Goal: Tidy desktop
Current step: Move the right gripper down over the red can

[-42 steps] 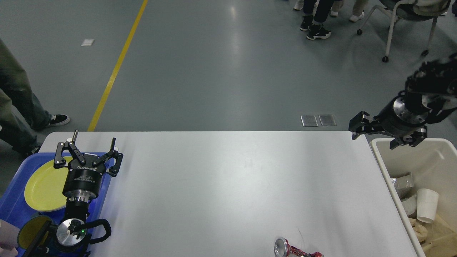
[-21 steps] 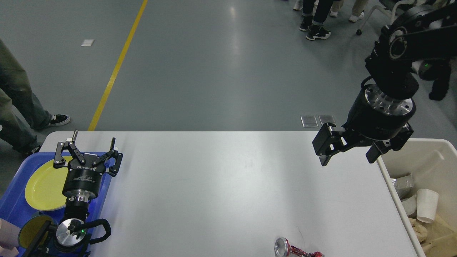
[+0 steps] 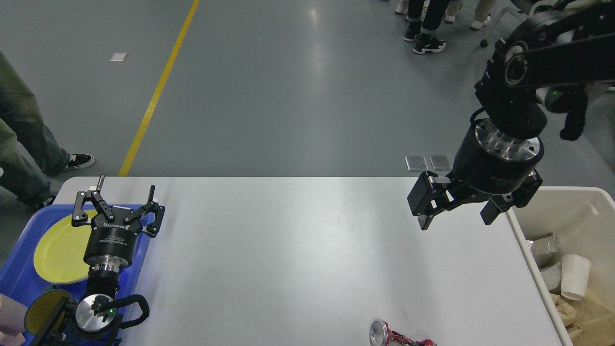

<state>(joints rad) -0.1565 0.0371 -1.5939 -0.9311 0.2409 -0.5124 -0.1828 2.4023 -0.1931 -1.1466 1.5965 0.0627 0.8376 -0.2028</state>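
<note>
1. Desk (image 3: 298, 250): one white top with rounded corners, filling most of the lower half of my view. It is rigid and smooth, so I'd expect light things to slide on it; nothing to grip on the desk itself, only what lies on it.
2. Bin (image 3: 521, 230): one beige bin against the desk's right edge, holding a white paper cup (image 3: 574, 276) and some crumpled waste I can't count.
3. Tray (image 3: 19, 269): one blue tray at the left edge, carrying one yellow plate (image 3: 60, 250).
4. Right gripper (image 3: 454, 216): fingers apart, empty, hovering above the desk's far right part, near the bin.
5. Left gripper (image 3: 117, 206): fingers apart, empty, over the tray's right rim.
6. Can (image 3: 394, 336): one crushed red can at the desk's near edge, partly cut off by the frame. I judge it light, thin-walled and easily dented further; I'd pinch it across the flattened body, not the round silver end, which looks slippery.
</note>
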